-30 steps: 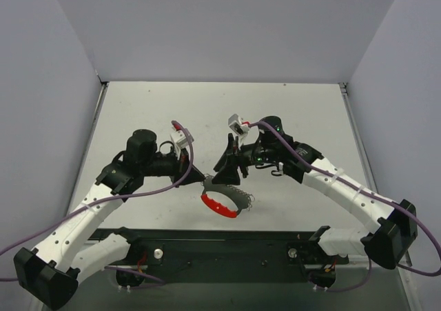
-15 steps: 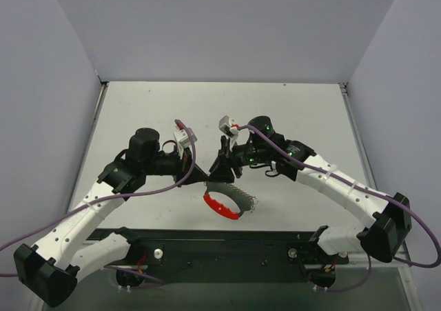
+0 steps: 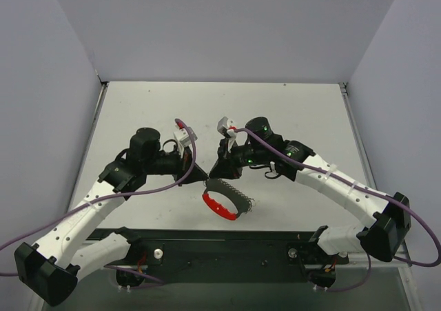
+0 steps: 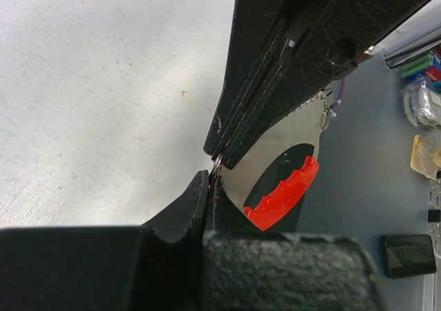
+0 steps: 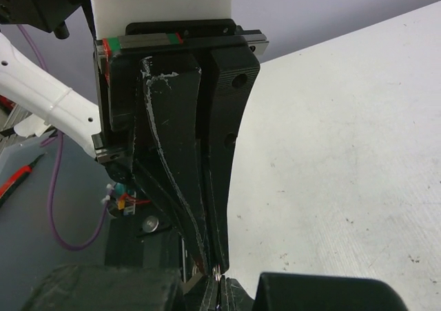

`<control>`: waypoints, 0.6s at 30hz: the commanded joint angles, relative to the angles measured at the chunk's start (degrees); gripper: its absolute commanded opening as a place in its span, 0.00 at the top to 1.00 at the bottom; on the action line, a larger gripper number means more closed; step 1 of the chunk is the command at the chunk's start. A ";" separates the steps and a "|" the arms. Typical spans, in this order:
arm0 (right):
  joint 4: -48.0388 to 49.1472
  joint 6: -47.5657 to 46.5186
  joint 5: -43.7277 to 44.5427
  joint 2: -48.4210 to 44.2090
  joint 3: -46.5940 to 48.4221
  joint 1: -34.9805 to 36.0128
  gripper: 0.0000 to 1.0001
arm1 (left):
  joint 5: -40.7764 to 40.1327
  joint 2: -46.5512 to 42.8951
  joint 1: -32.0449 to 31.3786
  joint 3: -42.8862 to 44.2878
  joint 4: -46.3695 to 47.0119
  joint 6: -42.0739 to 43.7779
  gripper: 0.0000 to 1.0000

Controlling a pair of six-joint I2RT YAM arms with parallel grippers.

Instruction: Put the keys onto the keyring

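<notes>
The left fingers (image 4: 180, 207) are pressed together, their tips nipping a thin silver loop (image 4: 216, 163). I cannot tell whether it is a key's eye or one of the keyring's own rings. Tip to tip with them, the right fingers (image 4: 275, 69) come in from the other side, likewise pressed together on that same loop. The right wrist view shows it caught in the slit between them.

Just right of and below this meeting point is the keyring (image 3: 238, 195). Its grey band runs off from the fingertips, the red arc (image 3: 218, 207) is on the near side, and it is held well above the bench (image 3: 289, 111). Small rings (image 4: 324, 114) dangle at its far end. No loose key shows anywhere on the bench.

The step looks like threading at the tips. To do it well, one pair should hold dead steady while the other makes only slight twists. The loop should stay visible in both wrist views, and neither grip should loosen until the metal has plainly passed through.
</notes>
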 commanded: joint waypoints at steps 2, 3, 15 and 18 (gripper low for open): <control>4.75 1.69 5.00 -0.25 1.50 0.17 1.00 | 0.57 -0.77 -0.23 3.25 1.93 0.24 0.93; 5.90 2.57 5.88 -1.03 0.19 0.17 1.00 | -0.74 -1.03 -0.23 3.25 1.23 0.50 0.85; 19.71 9.78 7.67 -9.74 -8.70 -0.97 1.00 | -15.08 -12.19 -0.14 -0.61 7.72 -1.78 0.23; 19.79 10.05 3.79 -10.62 -8.52 -1.32 1.00 | -11.59 -12.55 -0.05 -0.88 10.36 -1.43 0.22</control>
